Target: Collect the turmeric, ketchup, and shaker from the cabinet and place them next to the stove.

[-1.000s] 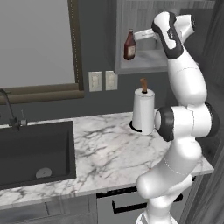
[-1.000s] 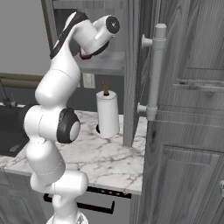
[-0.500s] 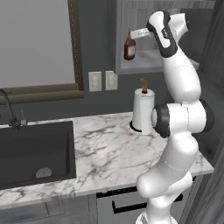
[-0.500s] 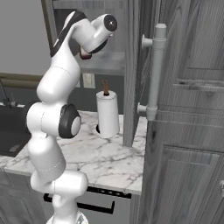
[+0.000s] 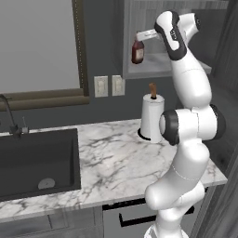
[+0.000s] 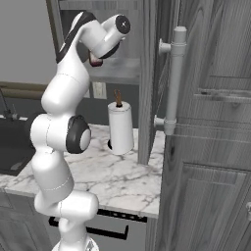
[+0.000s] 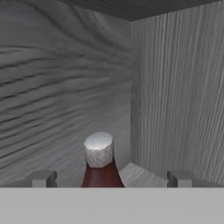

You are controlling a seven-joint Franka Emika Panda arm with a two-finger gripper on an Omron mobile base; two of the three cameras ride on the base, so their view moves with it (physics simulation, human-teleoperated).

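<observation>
The ketchup [image 5: 137, 51], a slim dark red bottle with a pale cap, stands on the shelf at the left side of the grey cabinet [image 5: 158, 70]. My gripper [image 5: 139, 35] is inside the cabinet at the bottle's top and is open. In the hand view the ketchup [image 7: 100, 164] rises between the two fingertips [image 7: 43, 178], which stand wide on either side of its neck without touching it. A sliver of the ketchup [image 6: 96, 61] peeks out behind the arm. The turmeric, the shaker and the stove are out of view.
A white paper-towel roll [image 5: 151, 119] stands on the marble counter [image 5: 111, 162] below the cabinet. The black sink [image 5: 37, 160] lies to the left, under the brown-framed window [image 5: 80, 51]. A tall wood-grain door with a long handle [image 6: 172, 81] fills the right.
The hand has reached further left into the cabinet, bringing its fingers up to the top of the ketchup. The jaws have stayed wide open.
</observation>
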